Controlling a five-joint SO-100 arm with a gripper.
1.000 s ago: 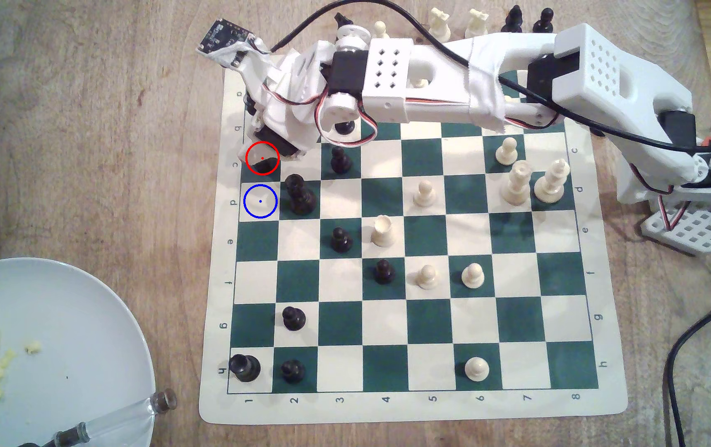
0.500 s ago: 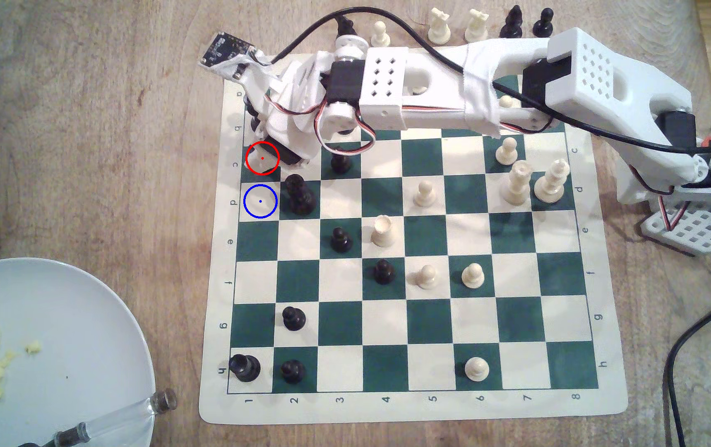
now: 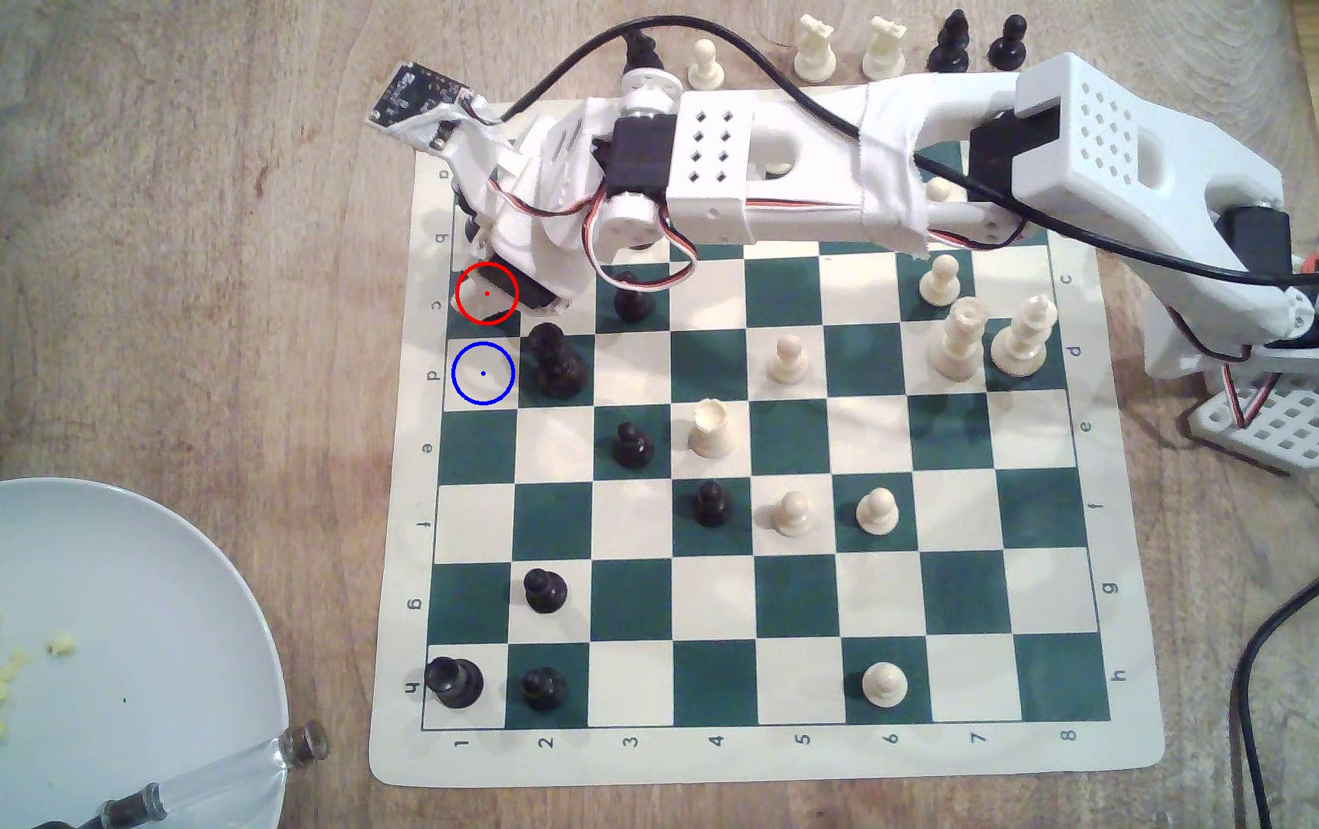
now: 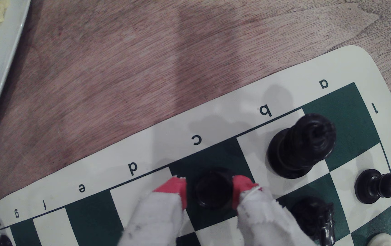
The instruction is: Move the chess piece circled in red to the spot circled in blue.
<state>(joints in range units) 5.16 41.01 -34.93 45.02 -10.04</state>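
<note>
The gripper (image 4: 210,189) sits low on the green square marked c at the board's (image 3: 720,761) edge, its red-tipped fingers (image 4: 175,188) flanking the black piece (image 4: 213,189) and apparently touching it; a firm clamp cannot be confirmed. Compared with a second ago, the wrist has dropped slightly over the red circle. The grasp therefore appears nearly complete. The blue-circled cream square (image 3: 483,373) adjoins, unoccupied, beside a tall black piece (image 3: 556,363).

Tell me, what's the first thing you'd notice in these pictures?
The big white robot arm stretching across the top of the green-and-cream chessboard. Its red-tipped pincer sits either side of a small black chess piece on the green square by the letter c, inside the red circle. A pale plate with yellow crumbs sits at the exterior view's lower left.
</note>
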